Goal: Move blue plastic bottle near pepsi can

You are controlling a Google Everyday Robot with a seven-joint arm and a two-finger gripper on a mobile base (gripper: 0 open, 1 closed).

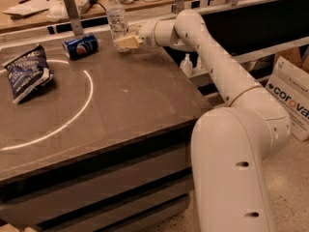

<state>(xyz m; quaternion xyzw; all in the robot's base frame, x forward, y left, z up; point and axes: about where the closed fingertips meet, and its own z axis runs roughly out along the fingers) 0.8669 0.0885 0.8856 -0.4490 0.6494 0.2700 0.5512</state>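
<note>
The blue plastic bottle (117, 19) is a tall clear bottle with a white cap, upright at the far edge of the dark table (125, 110). My gripper (121, 42) reaches in from the right and is shut on the bottle's lower part. The pepsi can (80, 46) lies on its side on the table, a short way to the left of the bottle, its logo facing me. Bottle and can are apart.
A dark blue chip bag (26, 71) lies at the table's left. A white circle line (72, 115) is painted on the tabletop. A small pump bottle (187, 64) stands behind the table's right edge. A cardboard box (294, 95) sits on the floor at the right.
</note>
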